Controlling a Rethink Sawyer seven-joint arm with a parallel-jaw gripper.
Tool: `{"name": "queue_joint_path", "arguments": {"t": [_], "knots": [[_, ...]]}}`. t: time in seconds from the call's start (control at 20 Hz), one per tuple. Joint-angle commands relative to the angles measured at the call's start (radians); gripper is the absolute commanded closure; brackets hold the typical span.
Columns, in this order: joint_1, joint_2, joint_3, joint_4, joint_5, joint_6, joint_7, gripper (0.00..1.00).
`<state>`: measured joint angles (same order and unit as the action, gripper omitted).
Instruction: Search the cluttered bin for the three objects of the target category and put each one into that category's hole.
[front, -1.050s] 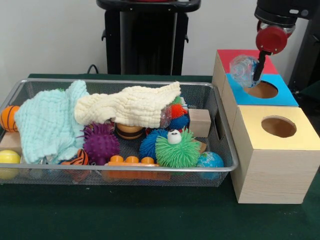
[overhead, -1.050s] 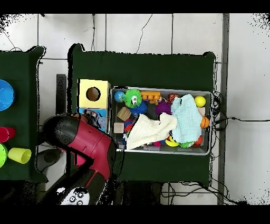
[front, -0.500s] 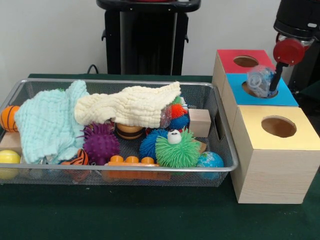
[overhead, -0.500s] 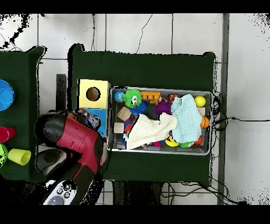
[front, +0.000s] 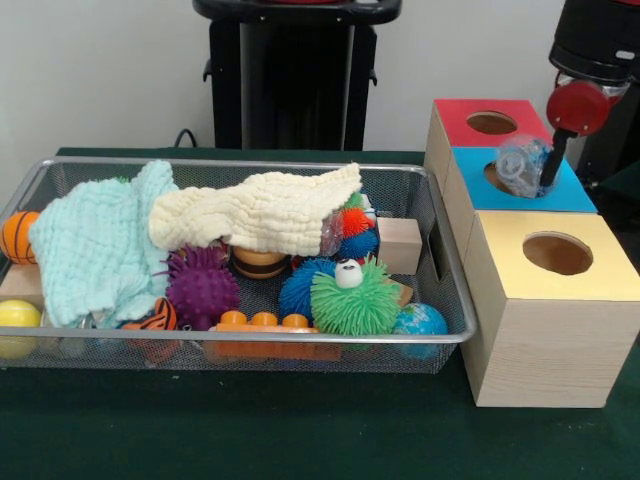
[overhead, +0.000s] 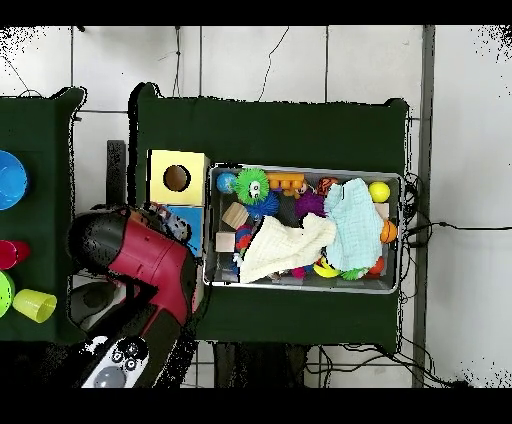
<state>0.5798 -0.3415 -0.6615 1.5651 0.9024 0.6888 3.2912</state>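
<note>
A clear, glittery ball sits at the hole of the blue box, covering most of the opening. My gripper hangs right beside the ball on its right, under the red wrist cap. I cannot see whether it still grips the ball. In the overhead view the red arm hides the red box. The wire bin holds spiky balls in purple, green and blue, plus smooth balls such as a globe ball.
Three boxes stand right of the bin: red at the back, blue in the middle, yellow nearest. A mint cloth and a cream cloth cover part of the bin. Cups and a bowl lie on a side table.
The gripper swung right and lowered the clear ball from above the red box onto the blue box's hole. In the last half second the ball barely shifted.
</note>
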Motion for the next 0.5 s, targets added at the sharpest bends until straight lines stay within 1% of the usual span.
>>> {"name": "queue_joint_path", "arguments": {"t": [0.05,0.2,0.5], "knots": [[-0.076,-0.014,0.177,0.051,0.036,-0.068,0.1,1.0],[-0.092,-0.029,0.192,0.072,0.031,-0.086,0.069,1.0],[-0.114,-0.057,0.205,0.108,-0.004,-0.101,0.018,1.0]]}}
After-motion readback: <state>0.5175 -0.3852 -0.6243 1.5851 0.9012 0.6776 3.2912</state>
